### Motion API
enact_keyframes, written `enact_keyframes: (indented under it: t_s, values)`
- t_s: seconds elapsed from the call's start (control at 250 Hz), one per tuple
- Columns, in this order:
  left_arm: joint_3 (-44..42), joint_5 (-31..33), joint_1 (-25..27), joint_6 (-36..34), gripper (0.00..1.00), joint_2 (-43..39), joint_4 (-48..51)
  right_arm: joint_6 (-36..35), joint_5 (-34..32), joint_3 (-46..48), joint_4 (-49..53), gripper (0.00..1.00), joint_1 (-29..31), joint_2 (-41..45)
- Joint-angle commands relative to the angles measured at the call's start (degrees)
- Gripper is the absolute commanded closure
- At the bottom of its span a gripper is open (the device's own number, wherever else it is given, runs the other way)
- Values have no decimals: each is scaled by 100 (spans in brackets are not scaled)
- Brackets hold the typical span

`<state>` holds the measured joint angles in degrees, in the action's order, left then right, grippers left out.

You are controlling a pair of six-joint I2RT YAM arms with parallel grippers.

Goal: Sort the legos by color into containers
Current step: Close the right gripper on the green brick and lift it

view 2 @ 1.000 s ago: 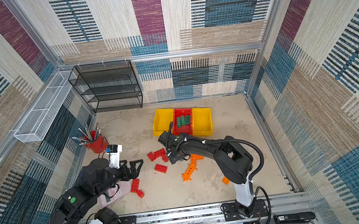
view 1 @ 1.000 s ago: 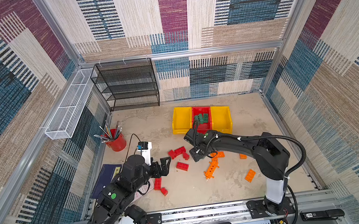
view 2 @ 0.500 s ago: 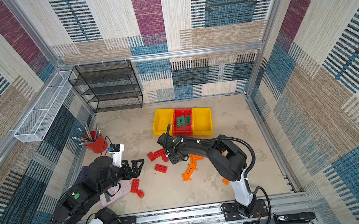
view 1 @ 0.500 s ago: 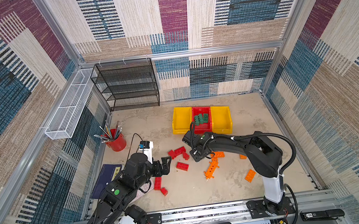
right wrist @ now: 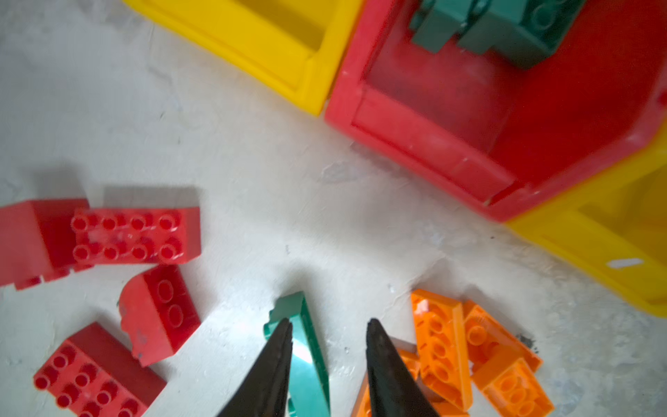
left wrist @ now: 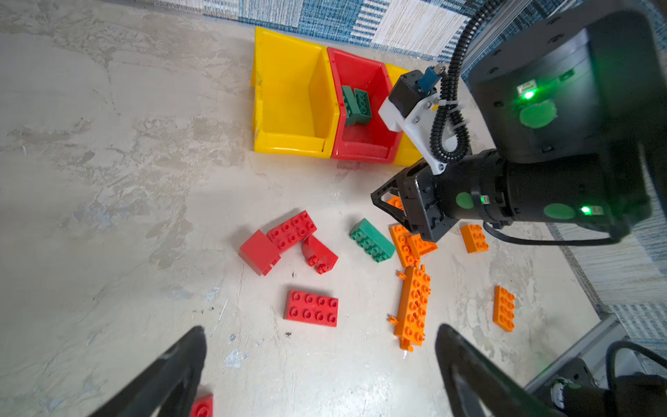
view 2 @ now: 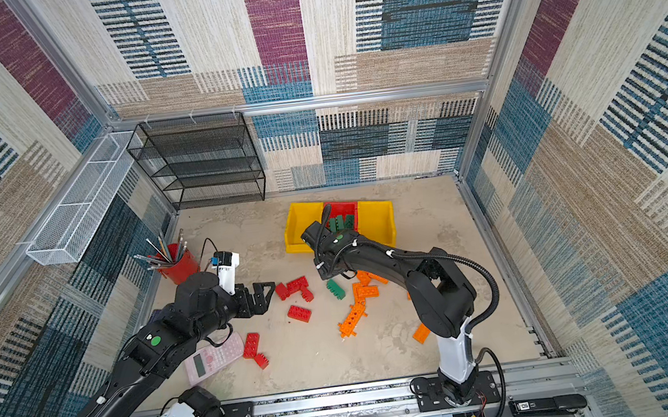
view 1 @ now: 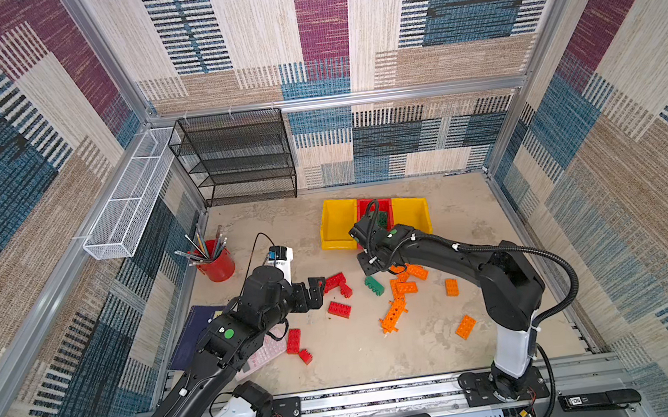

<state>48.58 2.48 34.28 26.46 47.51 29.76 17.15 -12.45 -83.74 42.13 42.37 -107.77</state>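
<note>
**Little Sorted So Far**

A red bin [view 1: 370, 206] is flanked by two touching yellow bins [view 1: 338, 222]. Dark green bricks [left wrist: 356, 105] are piled inside it. Red bricks [view 1: 338, 309], orange bricks [view 1: 406, 287] and one green brick [view 1: 374, 286] are scattered on the floor nearby.

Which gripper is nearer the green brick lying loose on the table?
Right. The right gripper hangs just over the green brick; the left gripper is farther off, with red bricks lying between.

Loose legos [view 1: 338, 309] before three containers [view 1: 336, 226]
</note>
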Motion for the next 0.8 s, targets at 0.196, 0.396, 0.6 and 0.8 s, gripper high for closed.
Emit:
enact_keyframes:
  t_s: [0.196,0.396,0.6,0.8]
  values:
    - [-8,-121,-5,-138,1,54,-287,-486,1044,367,-81,45,34,146]
    - [-223,-46,-1,72,1,-88,-297,-616,1173,663,-202,47,41,104]
    - [-348,29,-1,284,1,-205,-312,-595,1386,1045,-455,50,43,19]
    - [-395,103,-1,308,1,-228,-319,-618,1279,1095,-480,71,35,-142]
